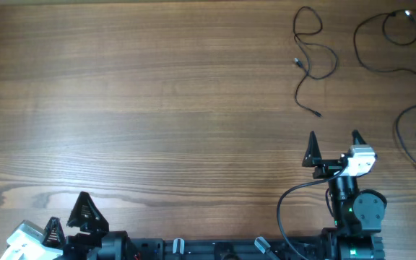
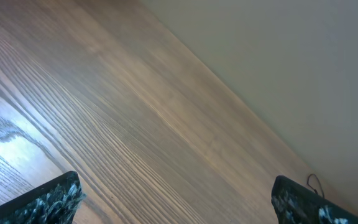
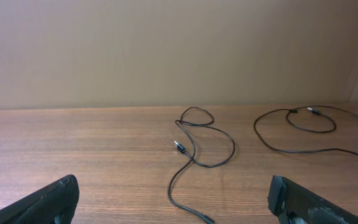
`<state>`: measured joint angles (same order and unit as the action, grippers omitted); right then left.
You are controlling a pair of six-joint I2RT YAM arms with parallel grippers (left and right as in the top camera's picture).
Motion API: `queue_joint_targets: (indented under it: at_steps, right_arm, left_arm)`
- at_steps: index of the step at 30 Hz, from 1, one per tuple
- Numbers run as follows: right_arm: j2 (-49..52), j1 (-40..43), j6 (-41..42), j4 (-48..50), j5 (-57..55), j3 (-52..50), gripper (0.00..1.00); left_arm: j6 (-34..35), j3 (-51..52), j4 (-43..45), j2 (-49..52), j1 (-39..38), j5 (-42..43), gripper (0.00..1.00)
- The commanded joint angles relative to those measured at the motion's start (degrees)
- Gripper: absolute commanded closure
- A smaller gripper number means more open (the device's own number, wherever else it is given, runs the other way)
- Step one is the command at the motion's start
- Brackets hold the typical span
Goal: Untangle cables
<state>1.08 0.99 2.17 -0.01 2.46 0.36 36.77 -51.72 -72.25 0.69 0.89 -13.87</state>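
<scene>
Currently three thin dark cables are seen at the far right part of the wooden table point(image 1: 157, 108), each one apart from the others. The first cable point(image 1: 297, 63) is laid with its long axis from the far edge toward the robot: a small loop is at the far end, then a wider bend, and the near plug end point(image 1: 318, 113) is pointed toward the right gripper point(image 1: 334, 148). The second cable point(image 3: 257, 127) is stretched mostly across, from a round loop out to the right edge of the overhead view. The third cable point(image 1: 398, 130) is curved near that same edge and is partly cut off by it.

The right gripper is held wide open just before the first cable, and nothing is gripped in it. The left gripper point(image 1: 69, 222) is also spread wide and empty, and it is kept at the near left, well apart from all cables. Only bare wood is found between the right gripper and the cables. A thicker black arm cable point(image 1: 284, 209) is bent beside the right arm base.
</scene>
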Motion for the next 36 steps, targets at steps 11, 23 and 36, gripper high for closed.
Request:
queue_joint_targets:
  at_steps: [11,23,36]
  right_arm:
    - [-0.9,-0.3,0.9,0.2,-1.0,0.0,0.01]
    - [-0.9,-0.3,0.8,0.2,-1.0,-0.1,0.0]
    - [-0.9,-0.3,0.9,0.2,-1.0,-0.1,0.0]
  left_arm:
    - [-5.7,6.3,18.3,-0.4,0.4,3.6,0.0]
    - [-17.1,27.1,43.6,-0.4,0.4,15.6,0.0]
    - [-22.6,45.4,62.9,-0.4,0.4,19.5,0.0]
